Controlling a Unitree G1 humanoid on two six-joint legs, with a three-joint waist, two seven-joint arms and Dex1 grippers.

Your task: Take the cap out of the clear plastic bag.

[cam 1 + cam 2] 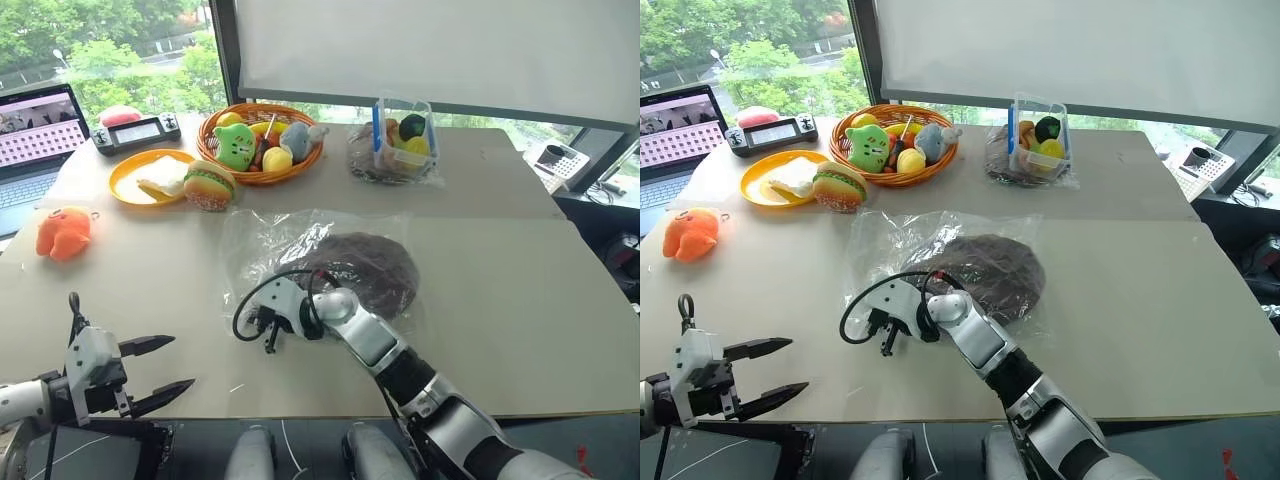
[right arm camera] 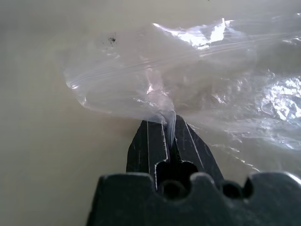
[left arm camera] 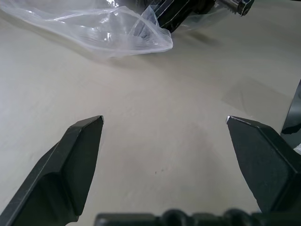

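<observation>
Right tool [image 2: 170, 123] pinching the clear bag [image 2: 155, 80] edge in its wrist view, head view adds the cap [image 1: 368, 268] inside, left tool [image 1: 165, 367] wide at 8 o'clock

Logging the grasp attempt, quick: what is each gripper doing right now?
Left gripper: open, holding nothing, over the table.
Right gripper: shut on the clear plastic bag, pinching its film.

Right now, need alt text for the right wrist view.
The right claw is shut on a pinched fold of the clear plastic bag, seen from just behind its two black fingers. The wrinkled, glossy film bunches up beyond the fingertips and spreads over the pale table.
</observation>
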